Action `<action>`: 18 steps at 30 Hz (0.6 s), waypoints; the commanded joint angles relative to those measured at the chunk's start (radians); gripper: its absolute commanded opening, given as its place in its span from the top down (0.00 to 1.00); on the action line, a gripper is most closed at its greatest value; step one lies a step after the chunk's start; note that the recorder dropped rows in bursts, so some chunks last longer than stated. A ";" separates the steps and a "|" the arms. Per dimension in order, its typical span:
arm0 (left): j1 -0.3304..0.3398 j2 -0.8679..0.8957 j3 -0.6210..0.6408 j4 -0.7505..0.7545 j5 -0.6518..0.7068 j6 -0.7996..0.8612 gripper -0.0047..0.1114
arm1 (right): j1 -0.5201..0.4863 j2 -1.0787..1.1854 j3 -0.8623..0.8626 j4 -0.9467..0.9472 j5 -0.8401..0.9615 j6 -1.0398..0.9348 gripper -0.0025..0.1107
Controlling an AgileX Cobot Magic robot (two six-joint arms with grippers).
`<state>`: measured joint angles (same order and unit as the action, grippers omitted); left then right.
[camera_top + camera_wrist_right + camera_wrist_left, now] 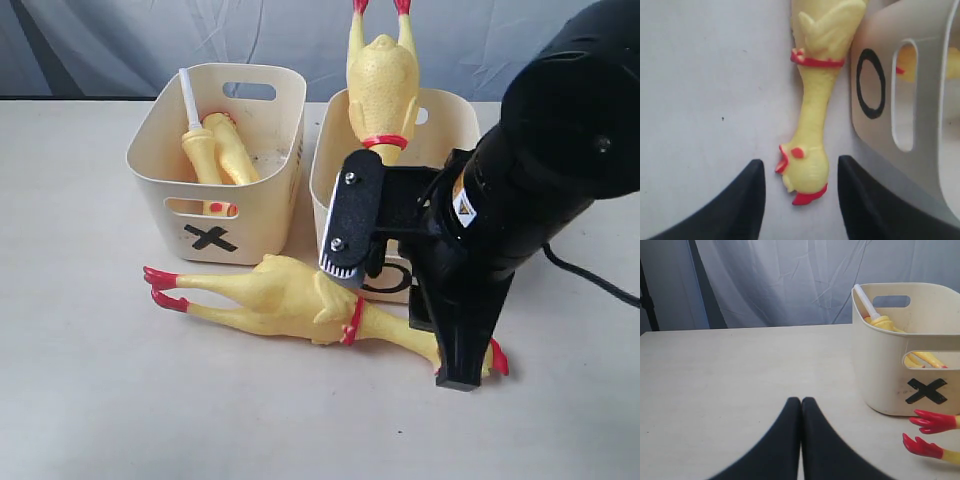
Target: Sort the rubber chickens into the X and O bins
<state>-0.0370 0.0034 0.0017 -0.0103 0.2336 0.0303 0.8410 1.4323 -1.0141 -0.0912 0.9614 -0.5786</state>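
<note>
A big rubber chicken [290,295] lies on the table in front of both bins, red feet [932,422] to the left, head [805,170] to the right. My right gripper [799,167] is open, its fingers either side of that head with gaps on both sides. In the exterior view the right gripper [468,370] points down over the head. Another big chicken [382,85] stands head down in the O bin [335,175], feet up. Two slim chickens [225,150] lie in the X bin [160,150]. My left gripper [801,400] is shut and empty, well above the table left of the X bin [885,380].
A white stick-like end [190,95] pokes up from the X bin. The two bins stand side by side, close together. The O bin's wall [920,115] is right beside one right finger. A grey cloth backdrop hangs behind the table.
</note>
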 commanded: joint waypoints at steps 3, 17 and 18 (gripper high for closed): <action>-0.004 -0.003 -0.002 -0.003 -0.001 -0.001 0.96 | -0.003 0.050 0.071 -0.003 -0.198 0.022 0.58; -0.004 -0.003 -0.002 -0.003 -0.001 -0.001 0.96 | 0.016 0.202 0.080 0.197 -0.593 -0.071 0.58; -0.004 -0.003 -0.002 -0.003 -0.001 -0.001 0.96 | 0.030 0.216 0.080 0.209 -0.610 -0.107 0.58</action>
<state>-0.0370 0.0034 0.0017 -0.0103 0.2336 0.0303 0.8475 1.6220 -0.9366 0.0831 0.4061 -0.6192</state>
